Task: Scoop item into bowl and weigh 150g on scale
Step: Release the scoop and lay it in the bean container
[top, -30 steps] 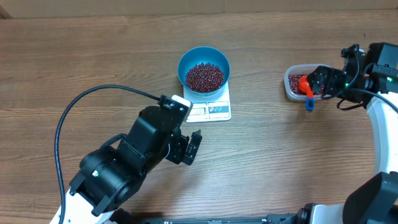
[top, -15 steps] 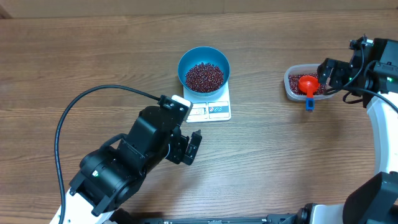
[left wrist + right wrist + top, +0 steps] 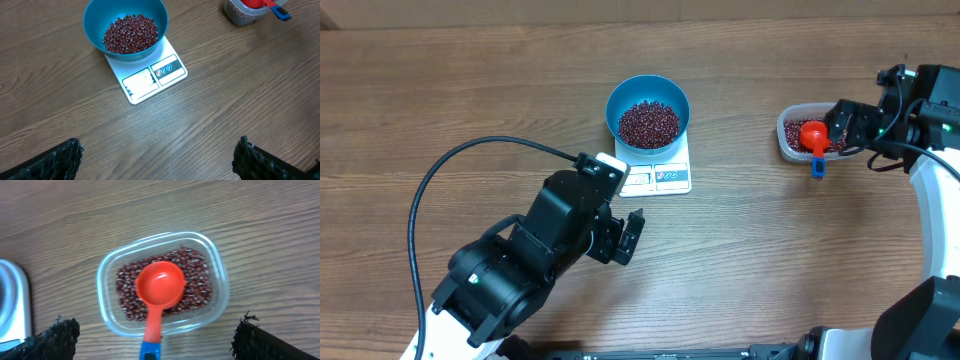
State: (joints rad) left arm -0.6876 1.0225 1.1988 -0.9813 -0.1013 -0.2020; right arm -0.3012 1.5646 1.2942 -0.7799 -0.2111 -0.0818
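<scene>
The blue bowl (image 3: 612, 108) stands on the white scale (image 3: 665, 178) and holds a heap of dark red beans (image 3: 649, 122). From the left wrist the bowl (image 3: 93, 26), its beans (image 3: 130, 34) and the scale (image 3: 150, 82) lie far ahead. My left gripper (image 3: 630, 237) hovers open over bare table, below and left of the scale, with nothing between its fingers (image 3: 56, 162). My right gripper (image 3: 838, 124) stands open above the clear container. In the right wrist view the right gripper (image 3: 156, 330) is wide open above the handle of the orange-red scoop (image 3: 160, 285).
The clear container (image 3: 786, 140) at the right holds more beans (image 3: 197, 282). The scoop (image 3: 813, 133) lies in it, cup up and empty, its blue handle end (image 3: 817, 168) over the near rim (image 3: 107, 272). The scale's edge (image 3: 12, 305) shows at the left of the right wrist view.
My right gripper has drawn back to the right, off the scoop, which stays lying in the clear container. The left arm has not moved.
</scene>
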